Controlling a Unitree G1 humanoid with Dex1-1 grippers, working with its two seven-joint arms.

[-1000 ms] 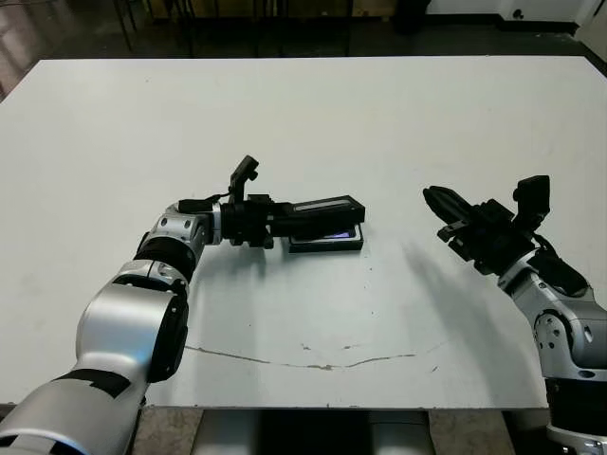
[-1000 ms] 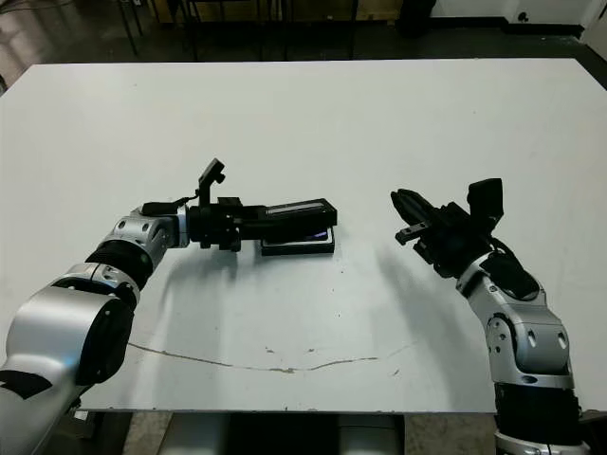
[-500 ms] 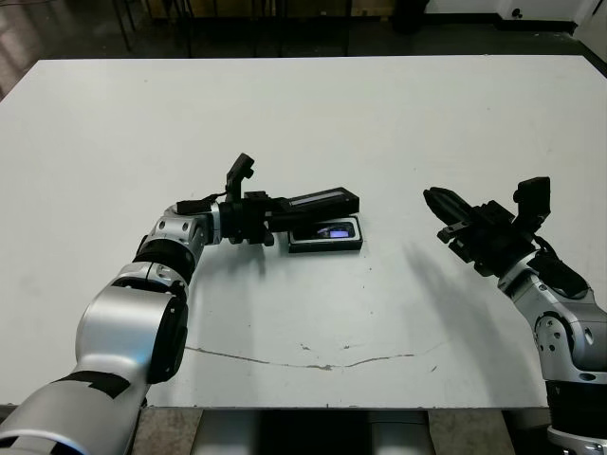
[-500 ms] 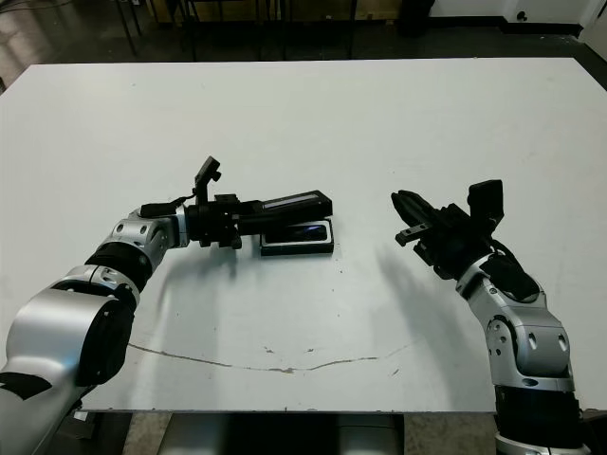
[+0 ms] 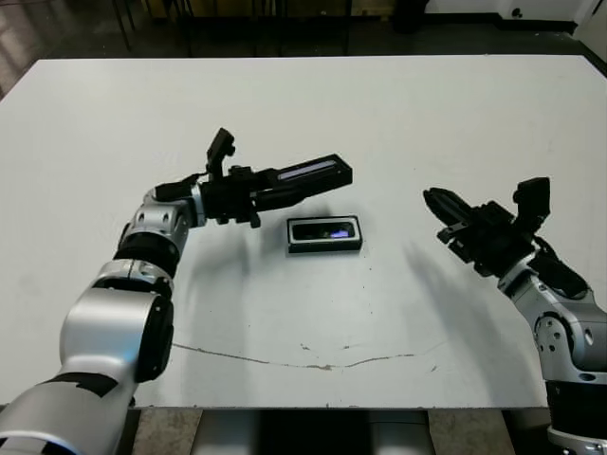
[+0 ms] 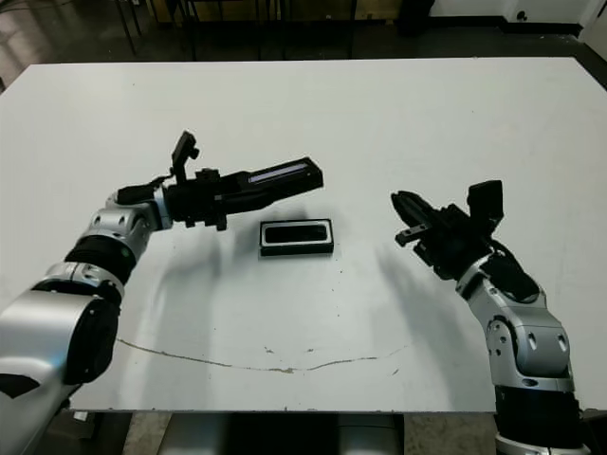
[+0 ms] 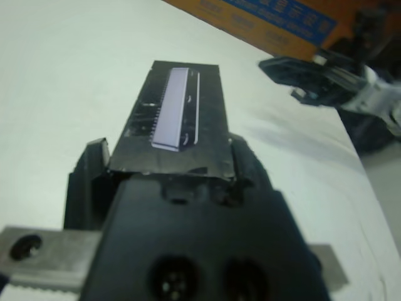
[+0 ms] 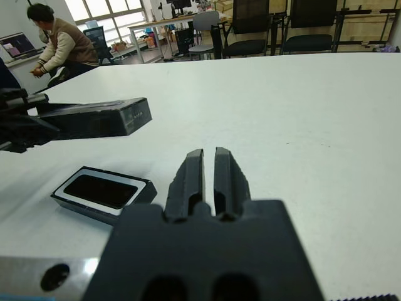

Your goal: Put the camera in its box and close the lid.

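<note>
The box (image 5: 325, 245), a shallow black tray with white lining, lies flat at mid-table. The camera (image 5: 325, 230) rests inside it as a glossy black bar, also seen in the right wrist view (image 8: 100, 190). My left gripper (image 5: 261, 192) is shut on one end of the lid (image 5: 308, 173). The lid is a flat black cover with a pale strip (image 7: 175, 106), held in the air behind and to the left of the box, apart from it. My right gripper (image 5: 444, 210) hovers to the right of the box, its fingers (image 8: 194, 179) shut on nothing.
A thin crack line (image 5: 303, 360) runs across the white table (image 5: 379, 114) near its front edge. Beyond the far side, a person (image 8: 59, 47) sits at a desk, with chairs (image 8: 250, 25) behind the table.
My left gripper has lifted the lid up and to the left, off the box, so the camera inside now shows fully. The right arm has not moved.
</note>
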